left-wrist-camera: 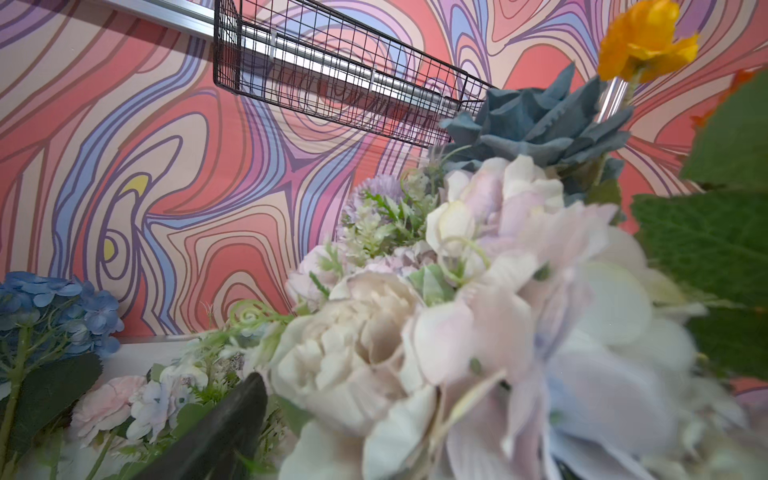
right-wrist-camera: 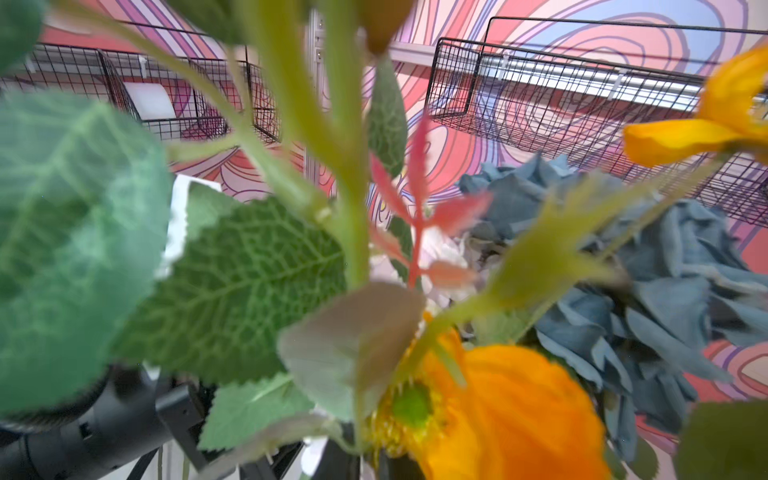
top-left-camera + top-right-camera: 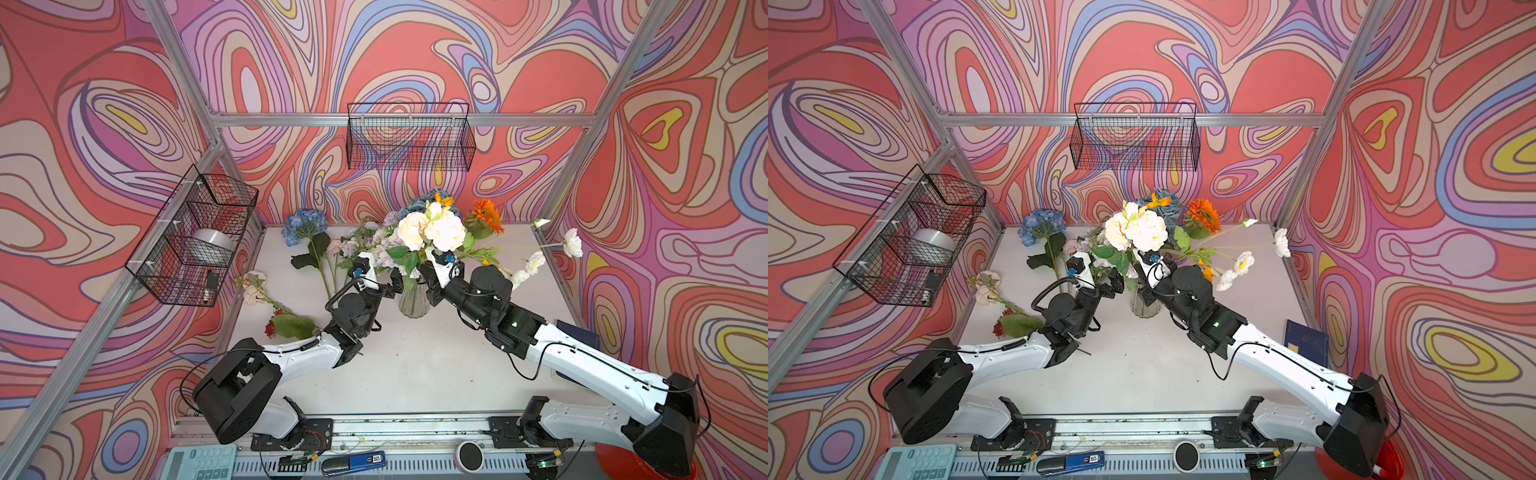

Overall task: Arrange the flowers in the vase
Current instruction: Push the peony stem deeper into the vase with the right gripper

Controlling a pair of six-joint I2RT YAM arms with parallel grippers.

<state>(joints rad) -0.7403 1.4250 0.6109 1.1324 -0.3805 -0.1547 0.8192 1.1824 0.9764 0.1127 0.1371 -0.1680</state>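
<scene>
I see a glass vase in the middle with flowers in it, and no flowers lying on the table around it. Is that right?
Not quite. The vase does stand in the middle with flowers in it, but some flowers do lie on the table: a blue hydrangea at the back and a pale-headed stem on the left, among others. Both top views show this.

Robot lab test cell, alu frame point(image 3: 291, 119), swirl-print backdrop walls point(image 3: 415, 54), wire baskets point(image 3: 409, 139), bench-mounted arms point(image 3: 299, 353), prob. calculator point(image 3: 199, 461).
</scene>
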